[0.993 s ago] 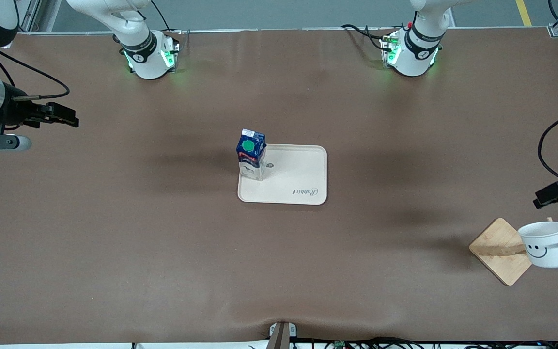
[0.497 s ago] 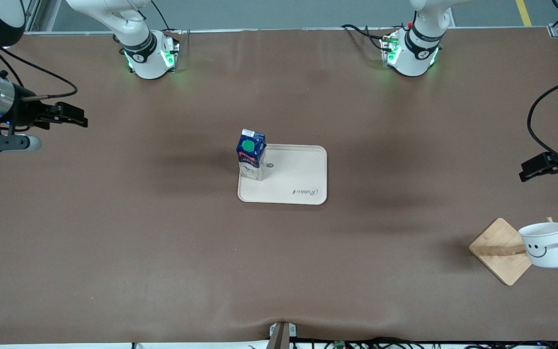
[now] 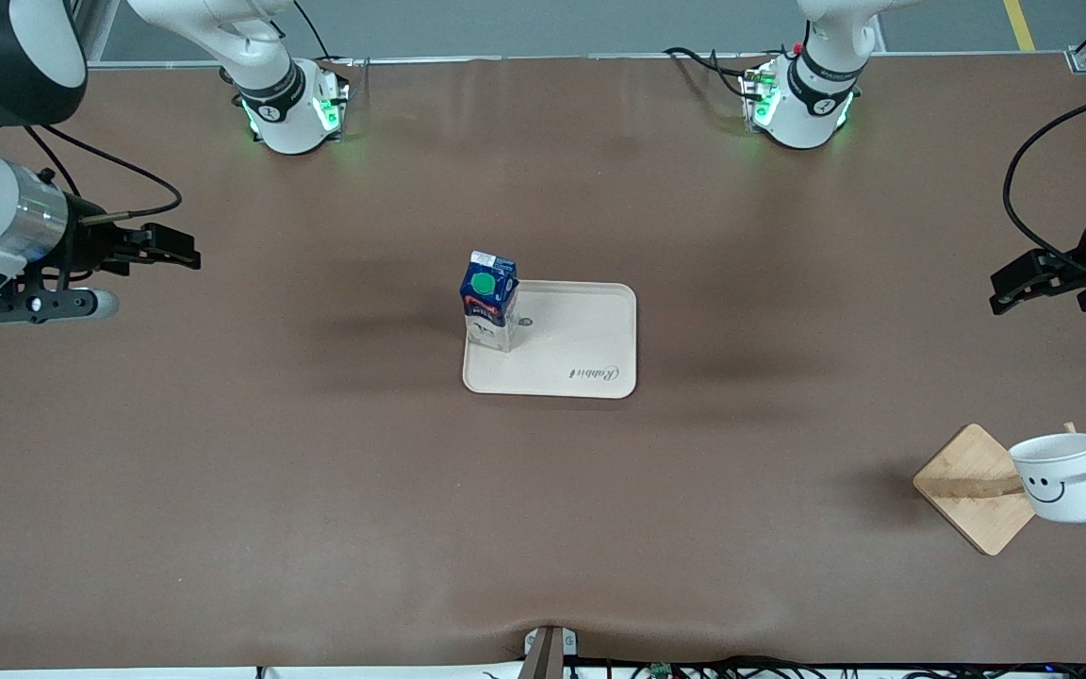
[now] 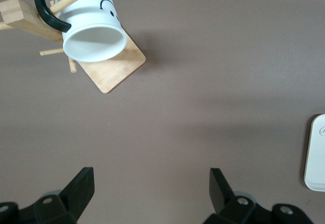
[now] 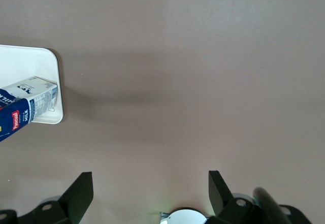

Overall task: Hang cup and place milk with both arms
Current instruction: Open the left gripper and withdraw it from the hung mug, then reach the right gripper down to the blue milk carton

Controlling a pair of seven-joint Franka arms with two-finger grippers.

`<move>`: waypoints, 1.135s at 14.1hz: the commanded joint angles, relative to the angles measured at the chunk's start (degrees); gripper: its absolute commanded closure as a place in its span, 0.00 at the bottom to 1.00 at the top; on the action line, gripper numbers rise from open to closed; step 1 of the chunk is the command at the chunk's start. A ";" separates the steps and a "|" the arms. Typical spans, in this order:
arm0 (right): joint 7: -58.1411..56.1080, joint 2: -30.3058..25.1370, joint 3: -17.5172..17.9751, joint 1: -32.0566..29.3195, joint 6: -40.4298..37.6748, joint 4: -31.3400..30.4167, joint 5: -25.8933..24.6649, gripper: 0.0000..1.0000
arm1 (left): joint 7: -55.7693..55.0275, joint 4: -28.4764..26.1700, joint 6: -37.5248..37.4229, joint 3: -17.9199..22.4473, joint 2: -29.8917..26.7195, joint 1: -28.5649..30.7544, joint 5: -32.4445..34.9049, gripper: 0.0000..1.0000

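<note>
Brown matting covers the counter (image 3: pixel 317 471) from end to end. From the front view, the small dark blue gable-top milk carton with its green round cap (image 3: pixel 488 300) stands upright on the cream rectangular plastic tray (image 3: pixel 571 349) at the middle of the counter, at the tray's corner toward my right arm's end. The small white mug with a black loop handle and a smiley face (image 3: pixel 1066 476) hangs by its handle on a peg of the pale wooden rack with a square base (image 3: pixel 967 486), at my left arm's end and nearer the front camera than the tray. My right gripper (image 3: pixel 180 253) is over bare counter at the right arm's end, well apart from the carton, its fingers spread wide with nothing between them. My left gripper (image 3: pixel 1010 292) is over bare counter at the left arm's end, well apart from the mug, its fingers likewise spread wide and empty.

In the left wrist view, both black fingers (image 4: pixel 81 186) stand far apart over bare matting; the mug (image 4: pixel 94 28) hangs tilted on its peg, mouth toward the camera, above the wooden base (image 4: pixel 114 69), and an edge of the tray (image 4: pixel 316 153) shows.

In the right wrist view, my fingers (image 5: pixel 78 188) are parted wide over the matting, and the carton (image 5: pixel 25 107) stands on the tray's corner (image 5: pixel 30 56).
</note>
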 commanded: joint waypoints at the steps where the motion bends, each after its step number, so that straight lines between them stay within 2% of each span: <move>1: 5.95 0.46 -0.01 2.13 -0.61 -0.02 2.80 0.00 | 1.10 -1.69 -0.12 -0.33 -2.13 0.33 -0.77 0.00; 3: 9.38 0.46 -0.10 4.42 -0.26 -1.17 4.56 0.00 | 1.03 -1.16 -0.12 -0.33 -2.04 0.24 -0.59 0.00; 9: 14.84 1.95 -0.10 8.37 0.53 -1.70 5.18 0.00 | 0.23 3.24 -2.58 -1.56 0.06 0.50 -0.68 0.00; 11: 15.11 3.10 -0.10 11.79 1.84 -2.92 5.18 0.00 | 0.84 3.50 -2.58 -1.65 -0.20 0.51 -0.59 0.00; 13: 22.10 3.01 -0.01 14.69 6.14 -4.51 6.32 0.00 | 0.67 3.59 -3.72 -1.91 -0.46 0.24 -0.24 0.00; 15: 30.90 3.10 -0.01 18.38 9.83 -5.65 6.41 0.00 | 0.76 3.68 -9.50 -1.91 -0.81 0.33 -0.33 0.00; 16: 35.11 3.19 -0.01 20.66 12.29 -6.79 6.41 0.00 | 0.67 3.68 -10.05 -1.91 -0.90 0.24 -0.42 0.00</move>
